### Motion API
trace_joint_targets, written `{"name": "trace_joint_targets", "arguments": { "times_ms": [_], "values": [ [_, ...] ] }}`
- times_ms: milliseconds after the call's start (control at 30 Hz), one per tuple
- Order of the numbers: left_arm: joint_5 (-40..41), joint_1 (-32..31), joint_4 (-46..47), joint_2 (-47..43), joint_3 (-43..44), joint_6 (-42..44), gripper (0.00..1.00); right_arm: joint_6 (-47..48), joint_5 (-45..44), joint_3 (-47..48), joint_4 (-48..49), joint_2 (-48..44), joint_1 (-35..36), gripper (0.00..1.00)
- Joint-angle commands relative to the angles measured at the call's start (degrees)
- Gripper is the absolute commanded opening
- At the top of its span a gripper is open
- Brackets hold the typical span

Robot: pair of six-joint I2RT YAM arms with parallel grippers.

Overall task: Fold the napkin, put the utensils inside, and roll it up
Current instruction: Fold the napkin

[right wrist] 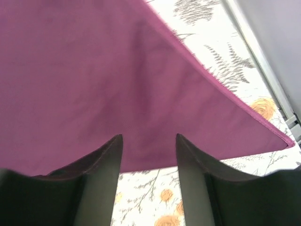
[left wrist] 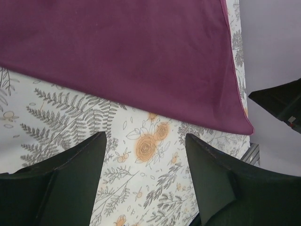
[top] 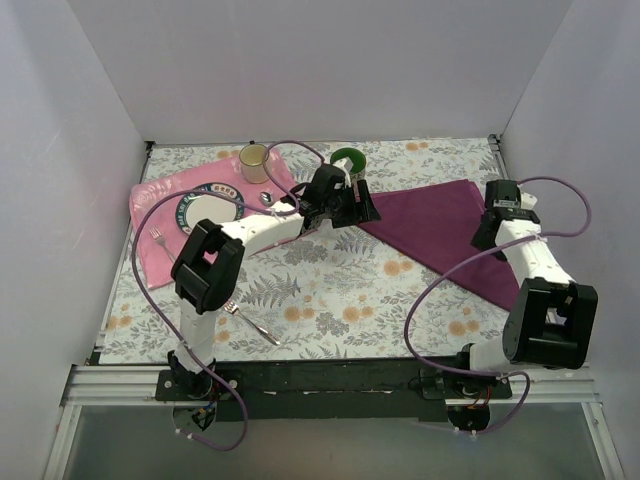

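The dark purple napkin (top: 450, 235) lies flat as a triangle on the right half of the floral tablecloth. My left gripper (top: 365, 206) is open and empty at the napkin's left corner. In the left wrist view the left gripper (left wrist: 145, 136) hangs over bare tablecloth, just short of the napkin (left wrist: 131, 56) edge. My right gripper (top: 487, 232) is open over the napkin's right part. In the right wrist view the right gripper (right wrist: 148, 136) straddles the napkin (right wrist: 94, 84) near its edge. A silver fork (top: 252, 321) lies near the front. A silver spoon (top: 268, 198) lies on the pink mat.
A light pink mat (top: 150, 200) at the back left holds a plate (top: 208, 211), a second small fork (top: 157, 238) and a metal mug (top: 254, 161). A cup with a green inside stands behind the left gripper. White walls enclose the table on three sides.
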State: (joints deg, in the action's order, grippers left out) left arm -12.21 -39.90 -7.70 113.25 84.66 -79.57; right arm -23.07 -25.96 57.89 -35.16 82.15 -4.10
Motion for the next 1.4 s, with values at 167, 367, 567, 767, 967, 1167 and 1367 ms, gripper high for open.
{"name": "trace_joint_targets", "arguments": {
  "times_ms": [167,367,567,767,967,1167,1367],
  "values": [
    [-3.61,-0.35,6.21,5.56,5.59,0.38,0.68,-8.82,-1.46,-9.36,6.07,-3.39,-11.37,0.39],
    [-4.14,-0.35,3.22,7.25,9.29,2.40,0.69,-16.39,-4.54,-16.40,4.05,-5.94,-14.97,0.36],
    [-5.19,-0.35,3.13,7.07,8.33,0.47,0.69,-14.56,-7.09,-20.44,5.71,-9.46,-19.71,0.34],
    [-5.81,-0.35,3.57,5.40,6.57,-0.41,0.69,-11.73,-9.81,-16.67,5.71,-8.94,-22.44,0.33],
    [-7.30,-0.35,3.49,4.00,6.57,-1.47,0.70,-11.56,-7.27,-16.93,6.77,-6.30,-28.68,0.33],
    [-7.83,-0.35,3.66,2.85,5.43,-2.17,0.70,-13.32,-6.23,-22.20,7.64,-9.99,-29.74,0.33],
    [-7.66,-0.35,3.75,1.10,3.41,-2.08,0.70,-14.02,-4.29,-24.49,4.57,-11.57,-30.09,0.33]
  ]
}}
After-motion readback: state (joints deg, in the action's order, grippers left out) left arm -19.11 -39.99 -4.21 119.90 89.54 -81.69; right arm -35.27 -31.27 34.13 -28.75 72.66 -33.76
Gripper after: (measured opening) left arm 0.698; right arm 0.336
